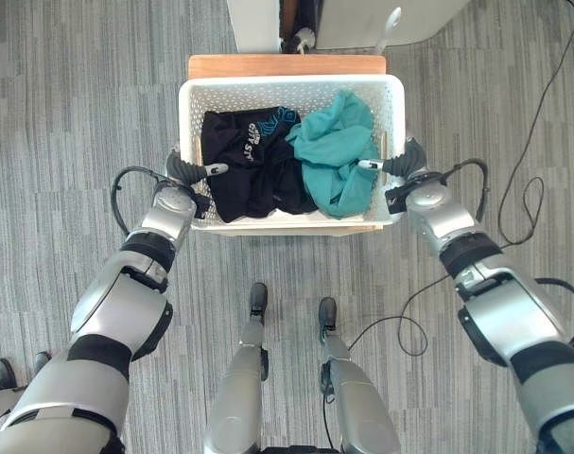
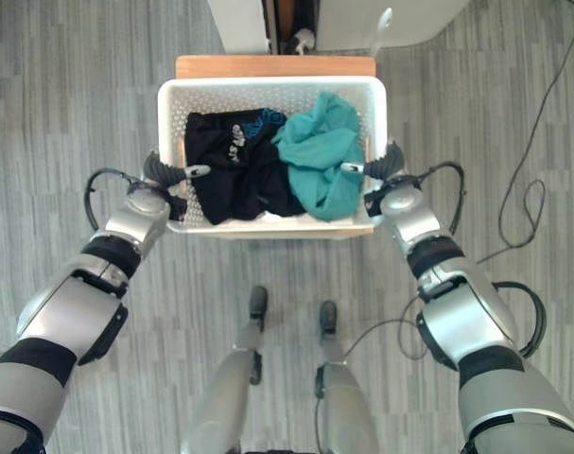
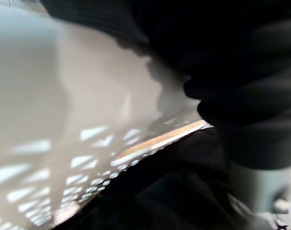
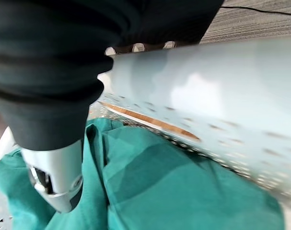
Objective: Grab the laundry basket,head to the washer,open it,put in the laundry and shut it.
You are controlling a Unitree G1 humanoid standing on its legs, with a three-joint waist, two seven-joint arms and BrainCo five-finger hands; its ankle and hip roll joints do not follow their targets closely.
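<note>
We are about to grip the white laundry basket [image 1: 291,90] at both side rims. The left hand [image 1: 184,170] is hooking its thumb over the rim beside the black garment [image 1: 244,161]; the right hand [image 1: 400,165] is doing likewise next to the teal garment [image 1: 336,151]. The remaining fingers are passing outside the walls, below the thumbs. The basket is resting on a wooden stand [image 1: 287,64]. Risk: an uneven lift may be tilting the basket, letting a rim slip off a thumb.
</note>
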